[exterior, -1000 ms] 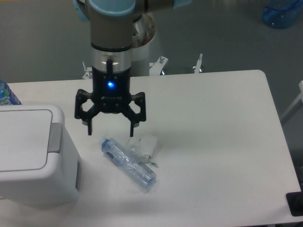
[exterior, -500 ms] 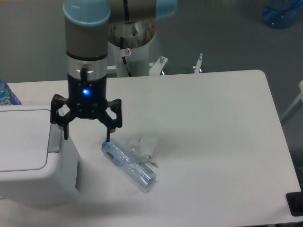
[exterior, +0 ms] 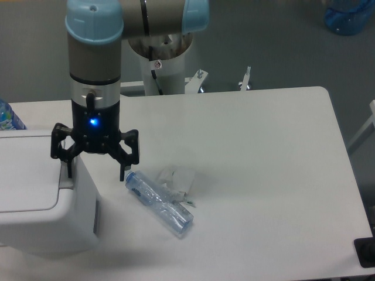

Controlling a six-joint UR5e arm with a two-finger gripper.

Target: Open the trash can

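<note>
Gripper (exterior: 95,174): jaws spread wide, holding nothing, above the trash can's right edge
Trash can (exterior: 35,193): lid down
Bottle (exterior: 158,202): lying on table (exterior: 263,175)

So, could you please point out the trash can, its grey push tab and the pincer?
trash can (exterior: 29,187): fixed camera, on the lid panel.
grey push tab (exterior: 67,180): fixed camera, mid-tab.
pincer (exterior: 95,171): fixed camera, between the fingertips.
</note>
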